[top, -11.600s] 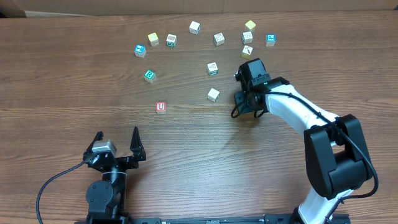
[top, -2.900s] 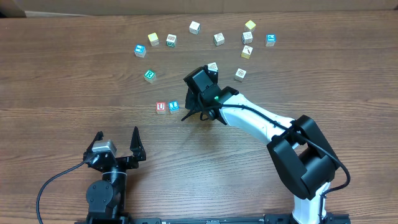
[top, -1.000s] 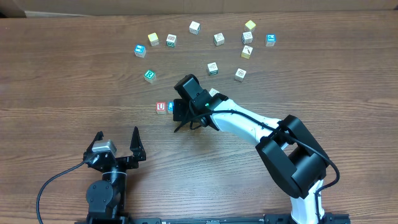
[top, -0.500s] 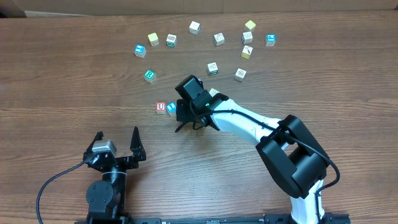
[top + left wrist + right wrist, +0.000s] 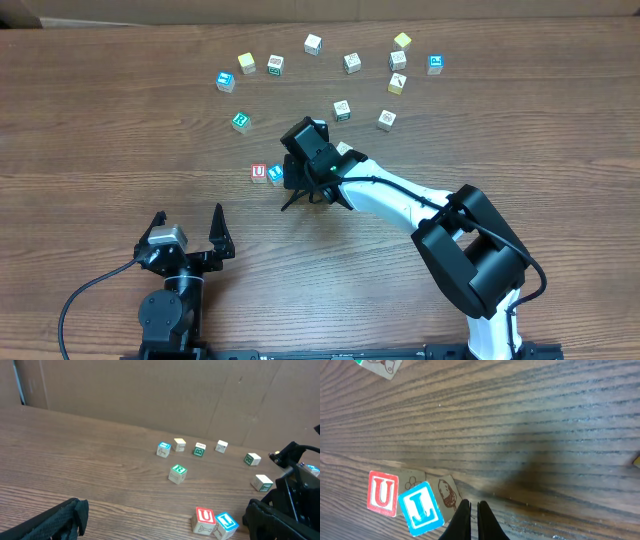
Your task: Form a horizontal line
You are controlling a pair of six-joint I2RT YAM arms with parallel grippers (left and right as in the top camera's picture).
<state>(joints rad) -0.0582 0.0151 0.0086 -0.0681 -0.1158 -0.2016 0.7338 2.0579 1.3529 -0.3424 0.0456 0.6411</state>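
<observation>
A red U cube (image 5: 259, 172) and a blue L cube (image 5: 275, 172) lie side by side near the table's middle. They touch, and the blue L cube (image 5: 420, 508) is turned a little askew against the red U cube (image 5: 383, 493). My right gripper (image 5: 474, 506) is shut and empty, its tips low at the blue cube's right side. A green R cube (image 5: 240, 121) lies apart, up and to the left. My left gripper (image 5: 190, 214) rests open near the front edge, well away from the cubes.
Several loose cubes lie in an arc at the back, from a blue one (image 5: 225, 81) to another blue one (image 5: 435, 64). Two pale cubes (image 5: 342, 110) (image 5: 387, 120) sit behind the right arm. Another white cube (image 5: 344, 149) is partly hidden by it.
The blue L cube has come to lie beside the red U cube. In the last few seconds the shut right gripper nudged it slightly left and askew. The left arm is still.
</observation>
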